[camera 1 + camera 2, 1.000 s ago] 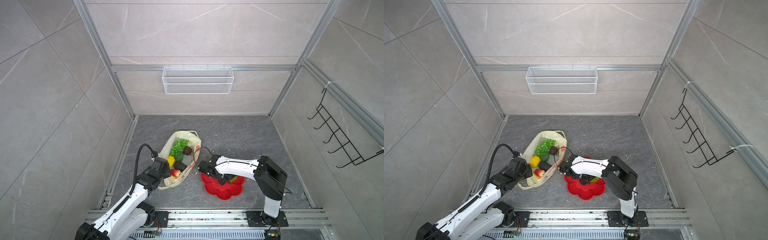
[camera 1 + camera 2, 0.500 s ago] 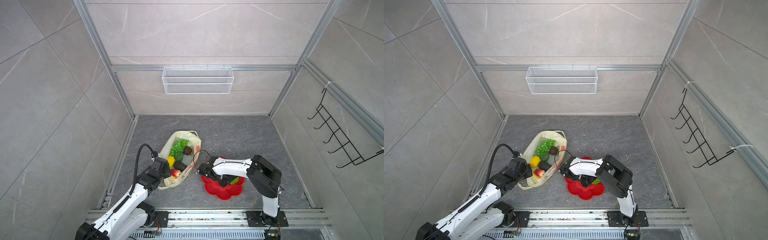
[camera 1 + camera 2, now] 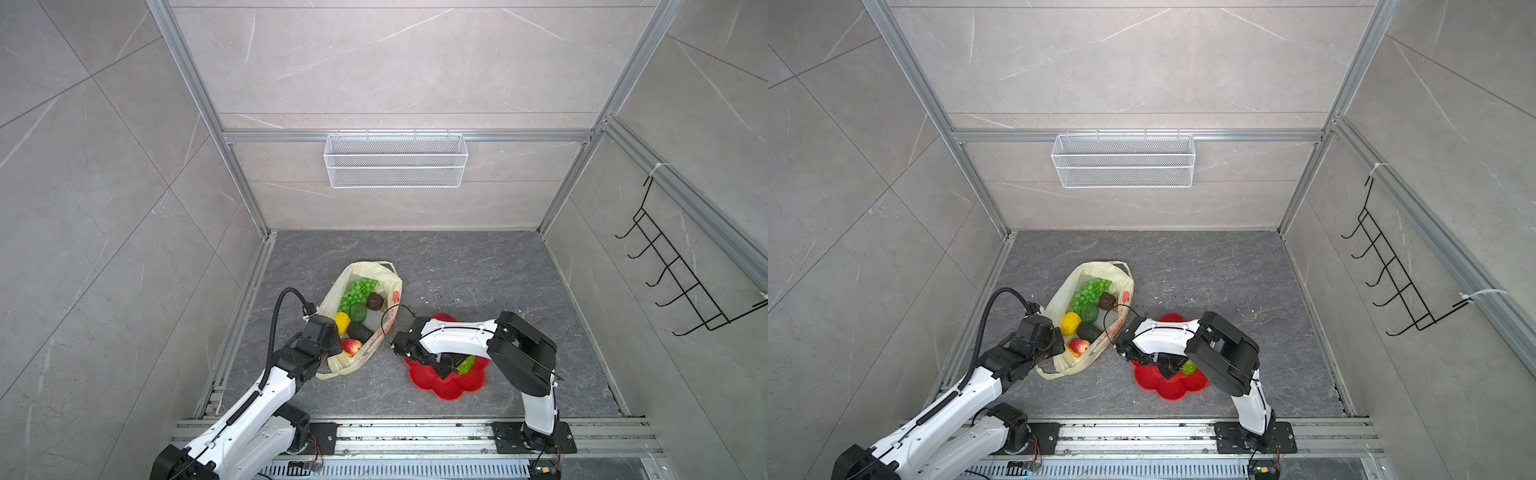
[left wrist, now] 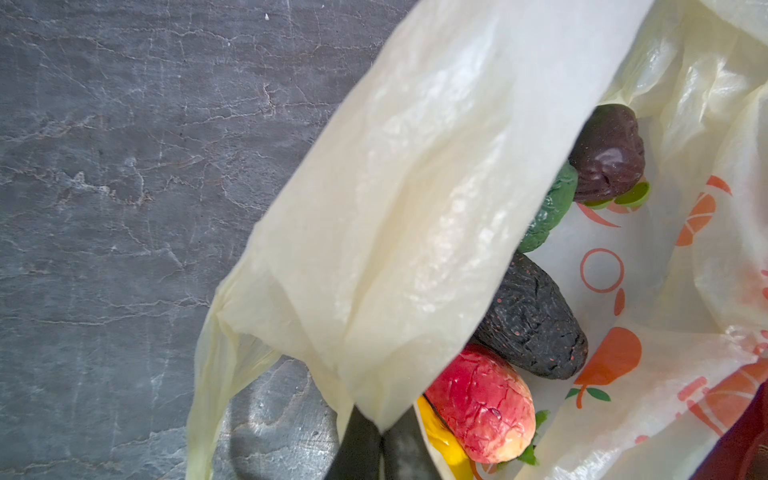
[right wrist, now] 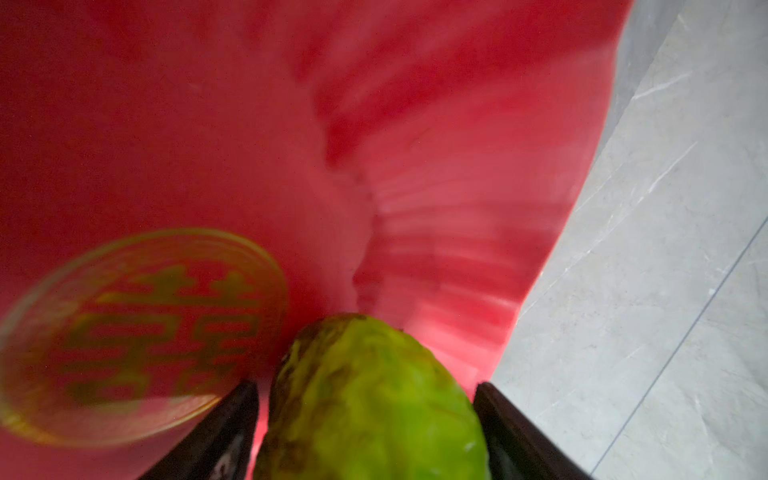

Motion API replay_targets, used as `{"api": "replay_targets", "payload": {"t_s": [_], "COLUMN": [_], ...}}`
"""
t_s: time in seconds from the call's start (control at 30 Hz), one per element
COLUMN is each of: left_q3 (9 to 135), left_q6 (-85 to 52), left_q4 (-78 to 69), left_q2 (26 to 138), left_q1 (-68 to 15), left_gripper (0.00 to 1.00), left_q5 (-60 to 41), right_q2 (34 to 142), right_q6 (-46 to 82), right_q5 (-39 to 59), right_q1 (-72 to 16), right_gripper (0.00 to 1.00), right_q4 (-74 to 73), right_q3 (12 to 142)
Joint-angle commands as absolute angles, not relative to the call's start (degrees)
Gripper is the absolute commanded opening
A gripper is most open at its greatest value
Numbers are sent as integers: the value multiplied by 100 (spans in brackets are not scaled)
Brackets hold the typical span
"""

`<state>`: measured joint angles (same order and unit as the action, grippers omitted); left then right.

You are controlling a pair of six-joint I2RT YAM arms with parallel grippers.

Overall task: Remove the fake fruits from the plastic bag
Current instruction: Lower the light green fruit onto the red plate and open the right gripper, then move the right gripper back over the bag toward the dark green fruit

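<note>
The cream plastic bag [image 3: 392, 286] [image 3: 1126, 286] lies open on the floor. In it are green grapes [image 3: 358, 291], a green ball [image 3: 358, 311], a yellow lemon [image 3: 342, 322], a dark avocado, a round purple-brown fruit and a red fruit [image 3: 351, 345] [image 4: 482, 403]. My left gripper [image 4: 381, 449] [image 3: 329, 338] is shut on the bag's near edge and holds it up. My right gripper [image 5: 365, 386] [image 3: 449, 368] is low over the red plate [image 3: 440, 388] [image 5: 208, 124]. It stands open around a green fruit [image 5: 374, 399] [image 3: 466, 364] [image 3: 1189, 367], with a gap at one finger.
A white wire basket [image 3: 395, 166] hangs on the back wall. A black hook rack [image 3: 681, 282] is fixed to the right wall. Both arm bases sit on the metal rail [image 3: 415, 432] at the front. The plate bears a gold emblem [image 5: 137, 332].
My right arm's elbow has swung a little to the left over the plate. Its jaws have widened around the green fruit. The left arm and the bag have not moved.
</note>
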<state>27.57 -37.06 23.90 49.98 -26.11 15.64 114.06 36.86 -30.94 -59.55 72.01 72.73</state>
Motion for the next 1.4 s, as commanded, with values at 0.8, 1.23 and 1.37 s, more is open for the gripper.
{"api": "replay_targets", "payload": {"t_s": [0.8, 1.23, 1.37], "left_q3": [2924, 2877, 2843], "left_q6": [-3676, -4000, -3980], "left_q4": [2378, 2659, 2585], "left_q2": [5054, 4963, 4930], "left_q1": [-2602, -2602, -2602], "left_gripper": [0, 0, 0], "left_q5": [1721, 1801, 1789], "right_q2": [10792, 10713, 11054], "right_q6": [3623, 3363, 3491], "right_q5": [-2697, -2308, -2116], "right_q1": [-6466, -6463, -6362], "right_gripper": [86, 78, 75], "right_q4": [7419, 5763, 5136], "right_q3": [8176, 9911, 10343]}}
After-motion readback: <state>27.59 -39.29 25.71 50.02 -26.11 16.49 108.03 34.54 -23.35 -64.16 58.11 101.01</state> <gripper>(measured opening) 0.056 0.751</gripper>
